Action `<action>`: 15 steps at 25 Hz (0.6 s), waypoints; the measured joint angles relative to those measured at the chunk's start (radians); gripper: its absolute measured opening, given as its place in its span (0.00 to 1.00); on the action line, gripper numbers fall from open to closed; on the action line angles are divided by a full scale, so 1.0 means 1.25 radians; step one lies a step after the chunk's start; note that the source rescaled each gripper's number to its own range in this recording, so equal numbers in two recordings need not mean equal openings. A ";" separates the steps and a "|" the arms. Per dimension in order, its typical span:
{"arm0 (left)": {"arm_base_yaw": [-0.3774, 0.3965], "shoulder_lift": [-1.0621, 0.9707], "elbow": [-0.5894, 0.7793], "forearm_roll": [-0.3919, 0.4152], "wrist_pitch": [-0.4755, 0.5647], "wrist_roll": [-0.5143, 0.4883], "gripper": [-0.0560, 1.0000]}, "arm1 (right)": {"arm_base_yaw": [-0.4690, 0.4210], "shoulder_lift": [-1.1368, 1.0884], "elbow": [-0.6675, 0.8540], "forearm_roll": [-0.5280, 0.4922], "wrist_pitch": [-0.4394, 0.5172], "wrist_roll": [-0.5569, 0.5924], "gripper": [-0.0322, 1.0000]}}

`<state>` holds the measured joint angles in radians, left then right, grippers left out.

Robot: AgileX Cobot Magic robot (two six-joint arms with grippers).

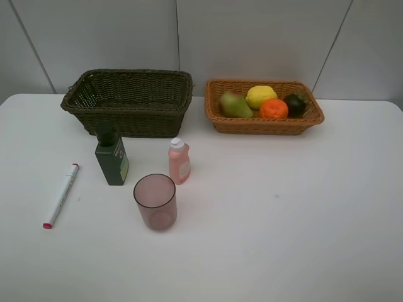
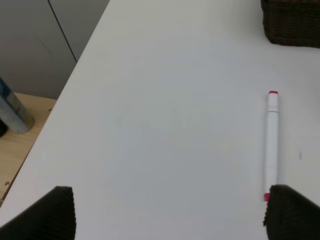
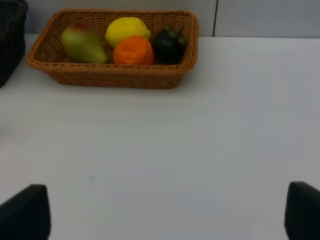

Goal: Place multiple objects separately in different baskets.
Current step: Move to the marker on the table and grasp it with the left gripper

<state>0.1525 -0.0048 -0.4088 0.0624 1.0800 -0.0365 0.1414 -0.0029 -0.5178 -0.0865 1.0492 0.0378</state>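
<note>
Left claw (image 2: 170,215) and right claw (image 3: 162,212): jaws of each wide apart, gripping nothing, above the white bench (image 1: 283,220). Lower left of the high view, near to far: translucent pink cup (image 1: 155,201), upright; white red-tipped marker (image 1: 61,195), lying flat at far left; dark green bottle (image 1: 112,160) and small pink bottle (image 1: 179,161), upright, near each other but apart. Top of frame: dark olive basket (image 1: 138,119) at left; tan basket (image 1: 264,126) at right, containing pear (image 1: 234,104), lemon (image 1: 260,96), orange (image 1: 273,109) and mangosteen (image 1: 295,103).
</note>
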 joint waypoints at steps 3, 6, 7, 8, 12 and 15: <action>0.000 0.000 0.000 0.000 0.000 0.000 1.00 | -0.016 0.000 0.000 0.000 0.000 0.000 1.00; 0.000 0.000 0.000 0.000 0.000 0.000 1.00 | -0.031 0.000 0.000 0.000 0.000 0.000 1.00; 0.000 0.000 0.000 0.000 0.000 0.000 1.00 | -0.036 0.000 0.000 0.000 0.000 0.000 1.00; 0.000 0.000 0.000 0.000 0.000 0.000 1.00 | -0.039 0.000 0.000 0.000 0.000 0.000 1.00; 0.000 0.000 0.000 0.000 0.000 0.000 1.00 | -0.041 0.000 0.000 0.000 0.000 0.000 1.00; 0.000 0.000 0.000 0.000 0.000 0.000 1.00 | -0.041 0.000 0.000 0.000 0.000 0.000 1.00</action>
<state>0.1525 -0.0048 -0.4088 0.0624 1.0800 -0.0365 0.0898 -0.0029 -0.5177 -0.0865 1.0492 0.0378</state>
